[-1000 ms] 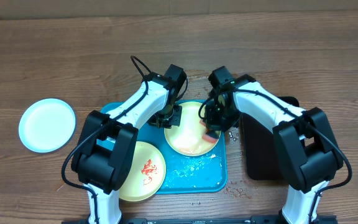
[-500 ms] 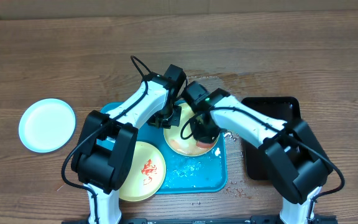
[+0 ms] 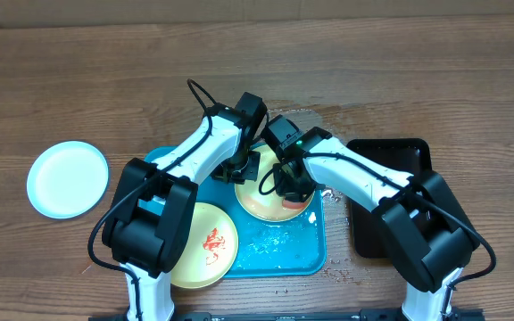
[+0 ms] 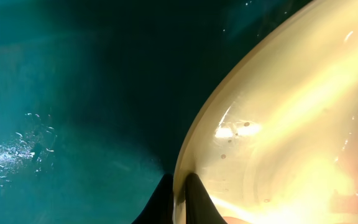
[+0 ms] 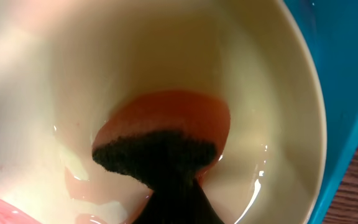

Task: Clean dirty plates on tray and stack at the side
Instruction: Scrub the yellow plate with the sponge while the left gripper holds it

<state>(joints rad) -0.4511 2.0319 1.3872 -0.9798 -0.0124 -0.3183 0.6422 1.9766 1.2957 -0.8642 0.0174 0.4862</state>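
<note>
The yellow plate [image 3: 255, 203] sits on the tray [image 3: 284, 250], upper right. The left gripper [image 4: 180, 198] pinches its left rim. The right gripper [image 5: 174, 190], closed on what looks like a sponge [image 5: 166, 118], presses straight down inside it. 1 smeared plate [image 3: 205, 245] waits lower left.
</note>
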